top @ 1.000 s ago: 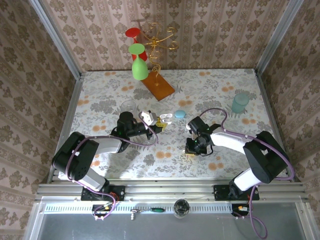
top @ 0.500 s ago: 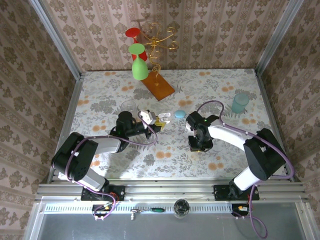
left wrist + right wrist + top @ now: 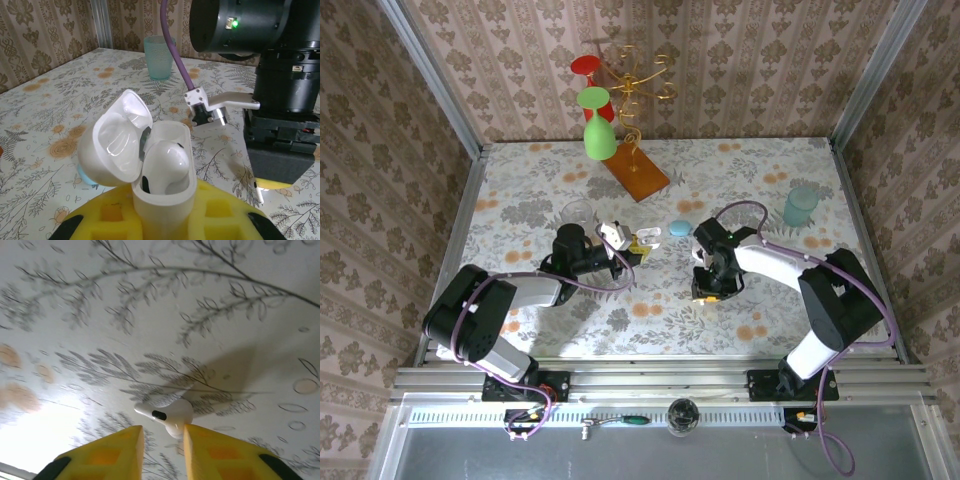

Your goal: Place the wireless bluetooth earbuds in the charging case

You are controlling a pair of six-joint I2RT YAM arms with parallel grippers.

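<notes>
Earbuds (image 3: pixel 169 416) are sitting in two spots. The loose white one is lying on the flowered table (image 3: pixel 150 305), right at the mouth of the right gripper (image 3: pixel 161 439). Its rounded end is resting just past the yellow fingertips (image 3: pixel 112 452) and its stem is pointing off to the left. The jaws are standing a little apart with a narrow gap, and they are not clamping the piece; whether the nearer fingertip is brushing it I cannot tell. From above, the right gripper (image 3: pixel 709 293) is pointing down at the cloth near the middle of the table, toward the near edge.

Just beyond and to the left, the left gripper (image 3: pixel 642 242) is squeezing the white charging case (image 3: pixel 162 200) between its yellow pads (image 3: pixel 225 220), holding it upright. The lid is hanging open, tipped back to the left. The other earbud (image 3: pixel 167 162) is sitting in the case — a glossy white dome filling one well. The loose earbud is lying well apart from this case, over on the right arm's side.

A pale blue case (image 3: pixel 680 229) is resting on the cloth just past the held case. Farther back a teal cup (image 3: pixel 801 206) is standing on the right, and a wire glass rack (image 3: pixel 638 170) on a wooden base is holding a green glass (image 3: pixel 598 125) and a red glass (image 3: pixel 585 66) by the back wall.
</notes>
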